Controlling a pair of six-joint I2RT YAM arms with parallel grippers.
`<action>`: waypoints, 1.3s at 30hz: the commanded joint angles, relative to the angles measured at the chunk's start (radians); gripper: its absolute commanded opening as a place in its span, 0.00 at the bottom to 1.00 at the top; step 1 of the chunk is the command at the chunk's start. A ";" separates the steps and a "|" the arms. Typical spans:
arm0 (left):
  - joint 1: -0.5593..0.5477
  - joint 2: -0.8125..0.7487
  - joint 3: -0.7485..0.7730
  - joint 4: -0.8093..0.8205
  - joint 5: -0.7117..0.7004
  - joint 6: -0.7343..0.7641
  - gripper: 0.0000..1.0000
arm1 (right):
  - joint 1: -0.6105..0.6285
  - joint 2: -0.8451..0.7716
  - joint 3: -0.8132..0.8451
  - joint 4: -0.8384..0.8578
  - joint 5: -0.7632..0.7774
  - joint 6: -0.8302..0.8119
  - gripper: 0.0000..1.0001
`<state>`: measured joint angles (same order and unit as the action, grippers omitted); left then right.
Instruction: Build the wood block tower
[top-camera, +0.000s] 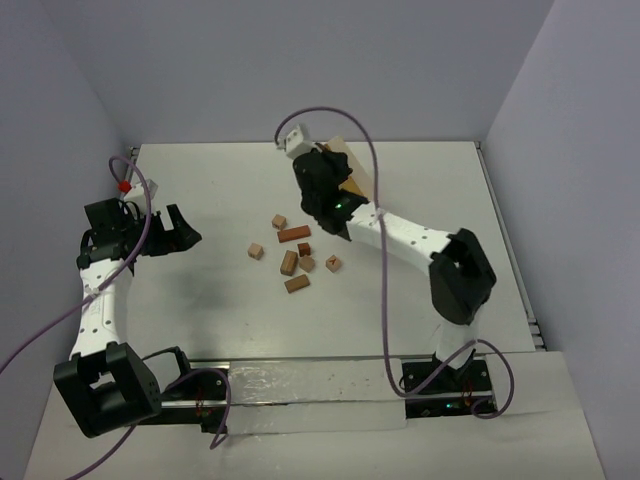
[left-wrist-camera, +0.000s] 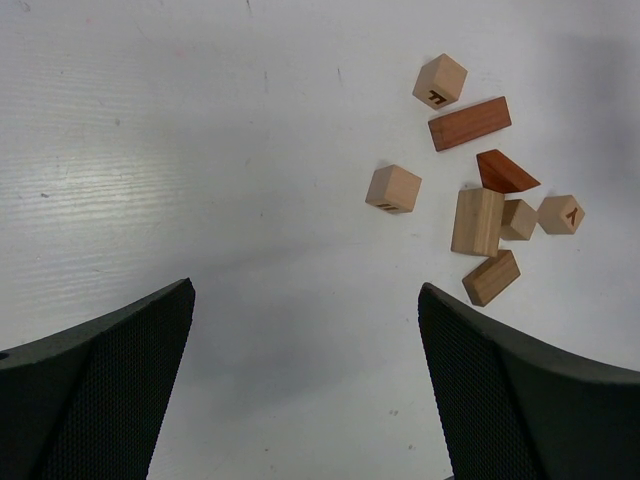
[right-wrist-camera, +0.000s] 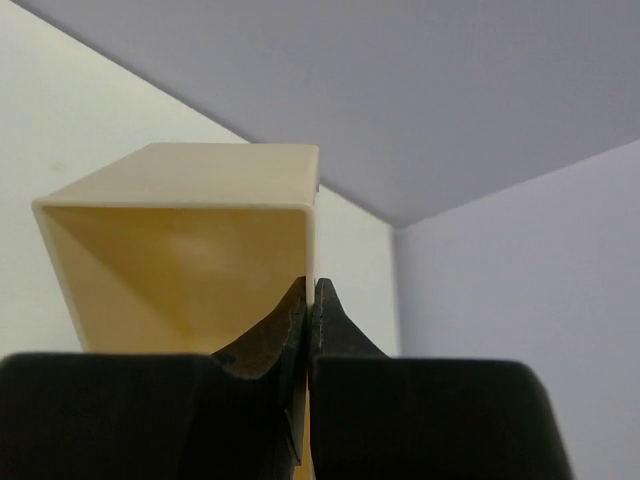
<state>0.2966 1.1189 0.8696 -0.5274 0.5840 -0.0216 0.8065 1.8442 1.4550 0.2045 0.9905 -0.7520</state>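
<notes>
We found the wood blocks (top-camera: 295, 252) scattered loosely at the middle of the counter (top-camera: 220, 190), between the two arms and nearer the right one. Each piece lay on the counter surface, and nothing was stacked.

From the left wrist view we counted eight pieces. A tan cube (left-wrist-camera: 440, 81) lay farthest out, with a reddish-brown bar (left-wrist-camera: 469, 123) just beside it. Another tan cube (left-wrist-camera: 393, 188) sat a little apart on the left of the group. A dark red wedge (left-wrist-camera: 505, 172) lay above a pale bar (left-wrist-camera: 477, 221), which touched a small cube (left-wrist-camera: 518, 219). Just beyond that was a cube with a mark on its face (left-wrist-camera: 561, 214). A short brown bar (left-wrist-camera: 491, 277) lay nearest the camera.

The left arm (top-camera: 100, 300) reached out over the left side of the counter, well apart from the blocks. Its jaws stood wide open with only bare counter between them.

The right arm (top-camera: 410, 235) stretched toward the far side of the counter, beyond the blocks. Its jaws were closed tight on the thin side wall of a pale wooden tray (right-wrist-camera: 200, 175). In the right wrist view, the tray's hollow inside faced the camera. In the top view the tray (top-camera: 352, 160) showed only partly behind the wrist, so we could not tell whether it touched the counter.
</notes>
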 joint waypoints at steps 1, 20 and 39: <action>0.007 -0.007 0.017 0.037 0.036 0.010 0.99 | -0.053 -0.112 0.026 -0.618 -0.322 0.490 0.00; 0.003 0.004 0.014 0.041 0.077 0.049 0.99 | -0.736 -0.143 0.058 -0.923 -0.918 0.387 0.00; -0.002 0.021 0.004 0.045 0.069 0.045 0.99 | -1.018 0.272 0.479 -1.054 -1.116 0.411 0.00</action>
<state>0.2962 1.1331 0.8680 -0.5189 0.6338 0.0093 -0.2138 2.0710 1.8467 -0.8628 -0.0959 -0.3869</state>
